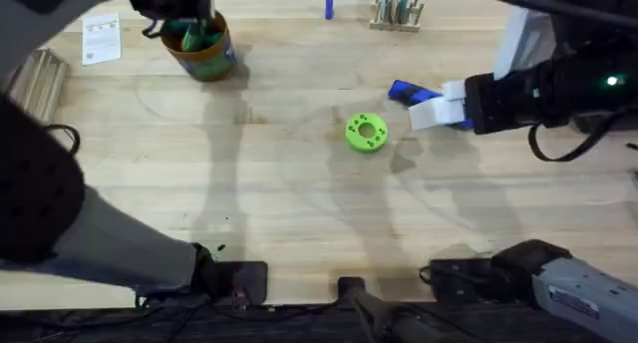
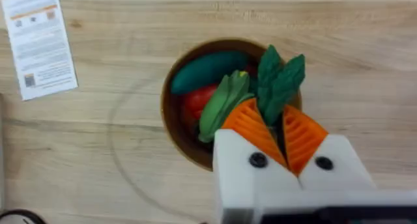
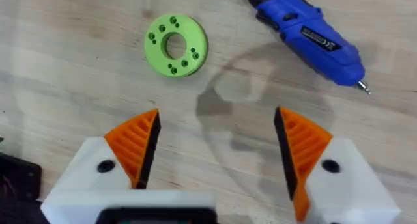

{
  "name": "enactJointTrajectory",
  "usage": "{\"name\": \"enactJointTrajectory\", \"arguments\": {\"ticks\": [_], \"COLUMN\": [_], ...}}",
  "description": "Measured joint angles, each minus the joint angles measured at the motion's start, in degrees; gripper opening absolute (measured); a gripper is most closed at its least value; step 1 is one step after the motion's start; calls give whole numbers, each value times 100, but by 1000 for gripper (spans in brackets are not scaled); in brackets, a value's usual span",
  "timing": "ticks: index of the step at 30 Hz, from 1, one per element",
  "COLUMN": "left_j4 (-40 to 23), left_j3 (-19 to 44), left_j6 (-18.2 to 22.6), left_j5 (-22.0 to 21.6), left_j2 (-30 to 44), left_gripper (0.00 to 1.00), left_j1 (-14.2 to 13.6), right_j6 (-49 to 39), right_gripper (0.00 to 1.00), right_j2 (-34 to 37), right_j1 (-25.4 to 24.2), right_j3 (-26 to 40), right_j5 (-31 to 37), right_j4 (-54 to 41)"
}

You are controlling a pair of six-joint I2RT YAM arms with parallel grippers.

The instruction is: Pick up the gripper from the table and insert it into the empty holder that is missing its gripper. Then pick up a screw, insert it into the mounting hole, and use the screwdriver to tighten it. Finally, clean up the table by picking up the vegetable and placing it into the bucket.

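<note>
My left gripper [image 2: 284, 131] hangs over the bucket [image 2: 174, 129], its orange pads shut on the dark-green leafy vegetable [image 2: 279, 79]. The bucket [image 1: 207, 52] stands at the table's far left and holds teal, red and green toy pieces. The left arm covers it from above in the overhead view. My right gripper [image 3: 215, 146] stands open above bare wood at the right [image 1: 437, 111], nothing between its pads. The blue screwdriver [image 3: 306, 35] lies just beyond it [image 1: 411, 92], metal tip pointing right. The task's loose gripper piece, the empty holder and the screw are out of view.
A bright-green disc with holes [image 1: 366, 132] [image 3: 175, 45] lies mid-table, close to the right gripper. A white paper card [image 1: 101, 38] lies left of the bucket [image 2: 39, 45]. Wooden slats [image 1: 35, 79] sit at the left edge, a tool rack [image 1: 397, 9] at the back.
</note>
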Motion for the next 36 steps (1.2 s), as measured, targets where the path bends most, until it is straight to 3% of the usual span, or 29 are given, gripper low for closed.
{"name": "enactJointTrajectory", "arguments": {"ticks": [4, 10, 11, 17, 23, 28, 31, 36], "left_j4": [-21, -131, -176, -636, -1710, -2637, -2726, -2789], "left_j3": [-4, -4, -4, -4, 11, 8, -308, -1430], "left_j6": [19, 38, 8, -40, -57, -50, -38, -55], "left_j5": [12, 54, 65, 89, 98, 220, 415, 809], "left_j2": [119, 22, 5, -434, -1746, -2863, -3612, -5081], "left_gripper": [33, 927, 970, 985, 986, 986, 986, 986], "left_j1": [2, 2, 2, -4, -22, -22, -21, -22], "right_j6": [0, 0, 0, 0, 0, 0, 0, 0], "right_gripper": [991, 992, 991, 992, 992, 992, 991, 992], "right_j2": [0, 0, 0, 0, -77, -553, -893, -1332], "right_j1": [0, 0, 0, -2, 0, -1, -1, 0], "right_j3": [0, 0, 0, 0, 0, 0, 0, 0], "right_j5": [0, 0, 0, 0, 0, 0, 0, 0], "right_j4": [2, 2, 2, 2, 2, 2, -3, -106]}}
